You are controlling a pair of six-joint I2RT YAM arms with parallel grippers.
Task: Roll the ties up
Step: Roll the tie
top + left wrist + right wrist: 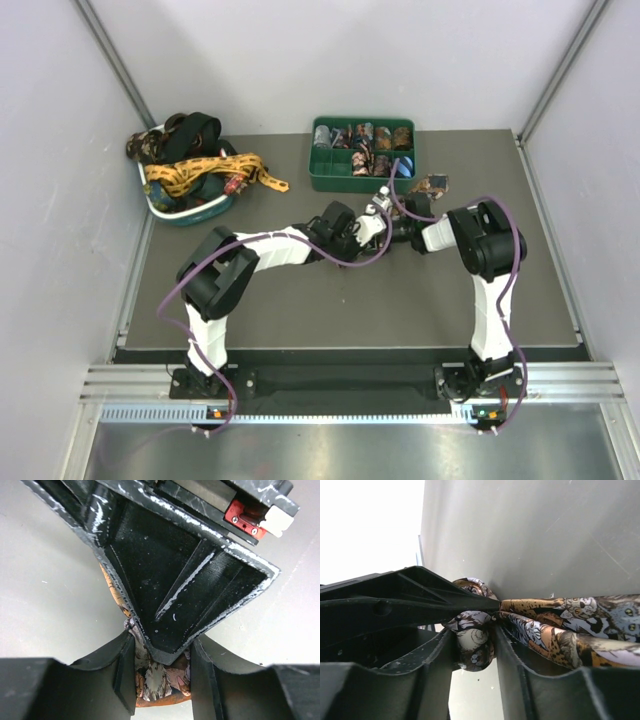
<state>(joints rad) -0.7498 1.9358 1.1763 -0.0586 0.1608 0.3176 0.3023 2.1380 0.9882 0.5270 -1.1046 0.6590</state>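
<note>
On the table (300,300), the brown tie (545,635) looks light, soft and slippery (a coil that'd spring loose), its rolled end pinched in the left gripper (162,655) while the right gripper (474,635) straddles it, grip unclear, so squeeze across the coil.

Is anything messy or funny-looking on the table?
Yes. The loose ties are heaped in the basket at the back left, and a gold-yellow tie spills over its rim onto the table. The rolled ties in the green tray look tidy.
</note>
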